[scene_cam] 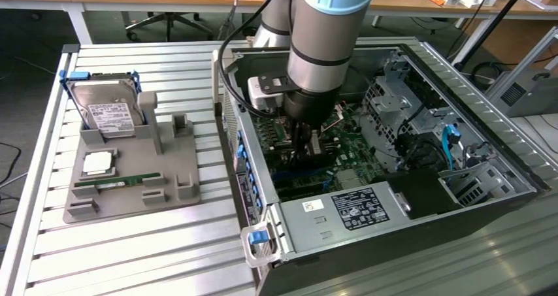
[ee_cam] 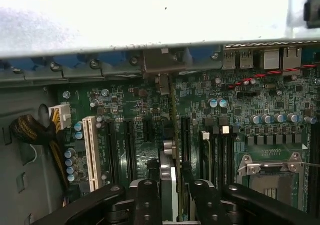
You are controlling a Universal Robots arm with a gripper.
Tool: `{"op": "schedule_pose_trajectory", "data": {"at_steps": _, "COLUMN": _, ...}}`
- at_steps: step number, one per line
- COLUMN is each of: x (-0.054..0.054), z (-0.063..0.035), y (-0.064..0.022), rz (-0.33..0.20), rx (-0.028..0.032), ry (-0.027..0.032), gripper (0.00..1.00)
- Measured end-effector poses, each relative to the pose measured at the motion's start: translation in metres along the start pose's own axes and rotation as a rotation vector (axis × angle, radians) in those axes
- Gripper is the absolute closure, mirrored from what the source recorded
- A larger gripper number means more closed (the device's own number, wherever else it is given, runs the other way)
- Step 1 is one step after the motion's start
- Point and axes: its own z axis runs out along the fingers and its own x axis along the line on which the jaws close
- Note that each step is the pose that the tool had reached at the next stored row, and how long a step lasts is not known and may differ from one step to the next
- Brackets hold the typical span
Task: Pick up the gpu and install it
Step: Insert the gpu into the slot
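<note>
Gripper clamping edge-on gpu, lower edge hidden among motherboard slots.

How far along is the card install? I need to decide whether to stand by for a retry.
Pickup looks done: the gpu stands on edge between the gripper fingers, inside the open computer case. In hand: the card hangs over the motherboard slots, its bracket end toward the case's rear wall. Left: seating it; whether it already sits in a slot is hard to tell. The hard drive and memory stick sit on the gray holder.
</note>
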Motion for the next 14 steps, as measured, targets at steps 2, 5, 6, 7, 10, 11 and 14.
{"op": "schedule_pose_trajectory", "data": {"at_steps": 2, "x": 0.0000, "z": -0.0008, "y": -0.0001, "rz": 0.000, "rx": 0.0000, "ry": -0.0002, "gripper": 0.73}}
{"op": "schedule_pose_trajectory", "data": {"at_steps": 5, "x": 0.0000, "z": -0.0014, "y": -0.0001, "rz": 0.000, "rx": 0.0000, "ry": -0.0001, "gripper": 0.73}}
{"op": "schedule_pose_trajectory", "data": {"at_steps": 6, "x": 0.0000, "z": -0.0022, "y": -0.0001, "rz": 0.000, "rx": -0.0002, "ry": -0.0003, "gripper": 0.73}}
{"op": "schedule_pose_trajectory", "data": {"at_steps": 7, "x": 0.0000, "z": -0.0029, "y": -0.0001, "rz": 0.000, "rx": -0.0002, "ry": -0.0011, "gripper": 0.73}}
{"op": "schedule_pose_trajectory", "data": {"at_steps": 10, "x": 0.0000, "z": -0.0031, "y": -0.0002, "rz": 0.000, "rx": -0.0001, "ry": -0.0031, "gripper": 0.73}}
{"op": "schedule_pose_trajectory", "data": {"at_steps": 11, "x": 0.0000, "z": -0.0031, "y": -0.0002, "rz": 0.000, "rx": -0.0001, "ry": -0.0031, "gripper": 0.73}}
{"op": "schedule_pose_trajectory", "data": {"at_steps": 14, "x": 0.0023, "z": -0.0031, "y": -0.0003, "rz": 0.000, "rx": -0.0004, "ry": -0.0069, "gripper": 0.73}}
